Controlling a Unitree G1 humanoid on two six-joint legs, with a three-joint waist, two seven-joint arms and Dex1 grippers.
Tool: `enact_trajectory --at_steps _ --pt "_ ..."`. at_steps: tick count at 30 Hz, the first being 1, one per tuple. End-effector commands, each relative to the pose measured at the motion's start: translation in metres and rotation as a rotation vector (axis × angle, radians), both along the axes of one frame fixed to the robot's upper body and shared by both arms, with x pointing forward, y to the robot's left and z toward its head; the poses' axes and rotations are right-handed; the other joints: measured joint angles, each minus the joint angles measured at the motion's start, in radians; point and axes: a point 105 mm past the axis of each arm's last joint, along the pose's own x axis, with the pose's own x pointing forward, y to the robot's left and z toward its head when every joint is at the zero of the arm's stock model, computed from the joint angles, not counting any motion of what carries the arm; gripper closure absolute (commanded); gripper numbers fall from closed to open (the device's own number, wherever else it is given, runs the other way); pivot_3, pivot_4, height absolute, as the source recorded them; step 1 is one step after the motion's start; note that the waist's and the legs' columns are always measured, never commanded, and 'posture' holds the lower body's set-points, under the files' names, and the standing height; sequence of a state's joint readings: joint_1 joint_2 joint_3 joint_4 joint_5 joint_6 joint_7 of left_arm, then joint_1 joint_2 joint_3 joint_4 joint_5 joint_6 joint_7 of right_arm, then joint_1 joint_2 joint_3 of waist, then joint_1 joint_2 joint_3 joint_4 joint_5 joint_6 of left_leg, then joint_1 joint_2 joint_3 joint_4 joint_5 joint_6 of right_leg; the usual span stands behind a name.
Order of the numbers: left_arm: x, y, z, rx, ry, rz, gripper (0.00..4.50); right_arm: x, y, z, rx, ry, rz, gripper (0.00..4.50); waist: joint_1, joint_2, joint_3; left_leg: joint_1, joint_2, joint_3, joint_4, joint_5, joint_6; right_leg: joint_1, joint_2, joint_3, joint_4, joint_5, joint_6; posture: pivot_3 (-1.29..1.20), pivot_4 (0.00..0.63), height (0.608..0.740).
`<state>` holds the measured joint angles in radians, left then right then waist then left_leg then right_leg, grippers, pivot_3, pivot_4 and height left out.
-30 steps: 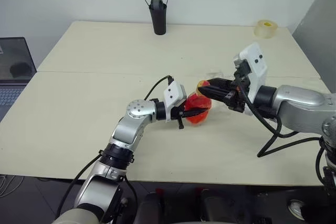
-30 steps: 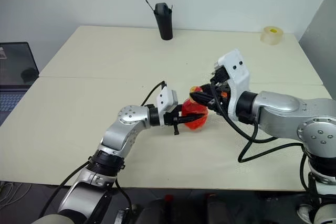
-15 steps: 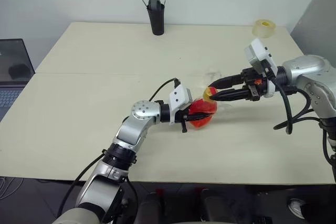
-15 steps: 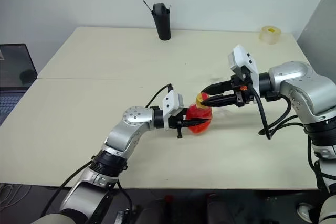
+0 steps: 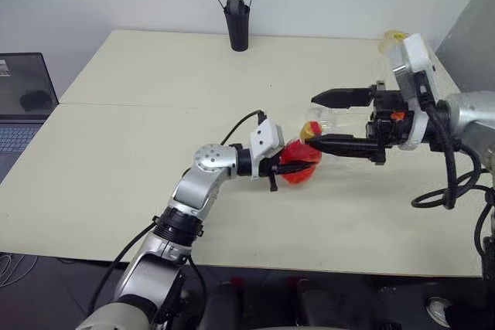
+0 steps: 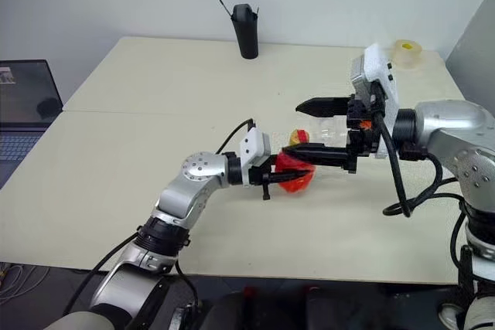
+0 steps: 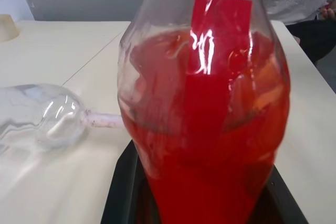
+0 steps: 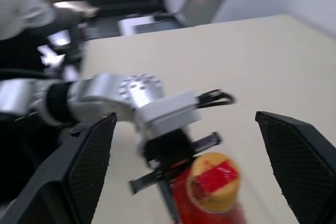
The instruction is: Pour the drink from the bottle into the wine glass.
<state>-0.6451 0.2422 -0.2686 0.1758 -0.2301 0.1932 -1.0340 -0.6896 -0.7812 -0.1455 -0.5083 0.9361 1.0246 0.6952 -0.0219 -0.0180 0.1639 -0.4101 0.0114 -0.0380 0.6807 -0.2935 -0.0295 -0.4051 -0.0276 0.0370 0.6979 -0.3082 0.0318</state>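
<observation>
The left claw [image 5: 288,168] pinches the small clear plastic bottle [image 5: 297,165] of red drink [image 7: 210,145] mid-table [image 5: 139,152]; the right claw [image 5: 329,120] hangs spread above its yellow cap [image 8: 214,181]. The clear wine glass [image 7: 39,116] lies beside it.

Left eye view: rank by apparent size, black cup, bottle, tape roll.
1. Bottle, tallest, though it is partly covered by the left gripper.
2. Black cup, farthest back, so likely understated.
3. Tape roll, mostly hidden behind the right gripper; true rank unsure.
</observation>
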Motion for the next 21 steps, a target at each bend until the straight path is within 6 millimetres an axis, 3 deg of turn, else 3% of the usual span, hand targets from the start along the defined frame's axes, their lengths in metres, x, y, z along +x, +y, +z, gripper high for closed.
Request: enact_trajectory --at_steps 1,9,21 --pt "0.0 -0.006 0.021 -0.062 -0.068 -0.025 3.64 -0.007 0.007 0.0 0.074 -0.031 -0.125 0.0 -0.005 0.0 0.0 0.0 0.0 0.0 0.0 0.0 0.0 0.0 0.0 0.0 0.001 0.0 0.0 0.0 0.15 0.74" --pt "-0.002 -0.009 0.021 -0.069 -0.067 -0.05 3.64 -0.007 0.013 0.002 0.173 -0.041 -0.271 0.0 -0.007 0.0 0.0 0.0 0.0 0.0 0.0 0.0 0.0 0.0 0.004 0.0 0.001 0.0 0.0 0.0 0.15 0.74" --pt "-0.003 -0.008 0.021 -0.072 -0.066 -0.05 3.64 0.022 0.005 -0.022 0.179 0.023 -0.414 0.0 -0.009 0.001 0.0 0.0 0.0 0.0 0.0 0.0 0.0 0.0 0.005 0.001 0.001 0.0 0.0 0.0 0.15 0.74"
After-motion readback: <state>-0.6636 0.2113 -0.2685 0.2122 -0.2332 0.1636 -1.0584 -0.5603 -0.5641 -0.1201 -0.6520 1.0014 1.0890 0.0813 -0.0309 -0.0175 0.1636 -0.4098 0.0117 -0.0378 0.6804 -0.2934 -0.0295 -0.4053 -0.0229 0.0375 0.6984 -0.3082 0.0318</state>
